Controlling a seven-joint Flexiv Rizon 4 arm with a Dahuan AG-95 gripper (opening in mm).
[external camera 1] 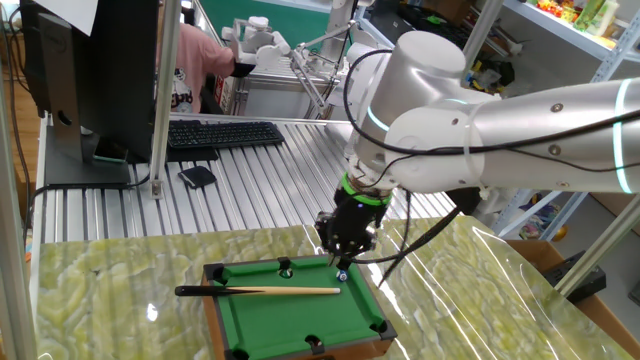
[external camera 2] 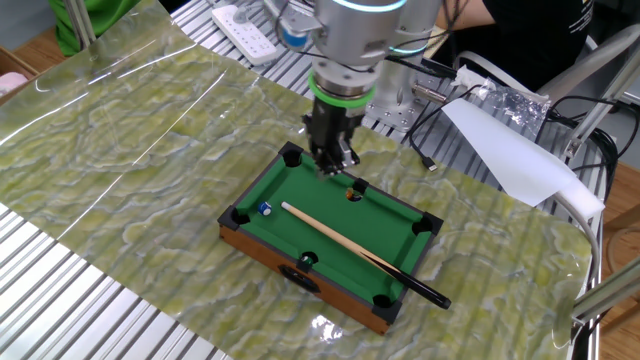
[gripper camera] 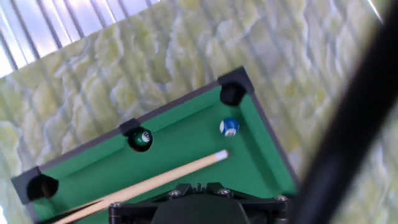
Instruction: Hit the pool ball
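A miniature green pool table (external camera 2: 330, 235) (external camera 1: 300, 315) stands on the marbled mat. The pool ball (gripper camera: 229, 127) (external camera 2: 265, 209), small, glossy and bluish-white, lies on the felt near a corner pocket (gripper camera: 232, 93). A thin tan cue stick (external camera 2: 350, 248) (external camera 1: 265, 291) lies loose across the felt, its pale tip (gripper camera: 222, 154) close to the ball. My gripper (external camera 2: 335, 167) (external camera 1: 344, 264) (gripper camera: 196, 185) hangs shut over the table's felt, holding nothing, a short way from the ball. A green ball (gripper camera: 142, 138) sits in a side pocket.
The cue's black end (external camera 2: 430, 293) sticks out past the table's short rail. Behind the mat are a keyboard (external camera 1: 220, 133), a monitor (external camera 1: 95, 70) and a person (external camera 1: 200, 60). A white sheet (external camera 2: 510, 150) and cables lie at one side.
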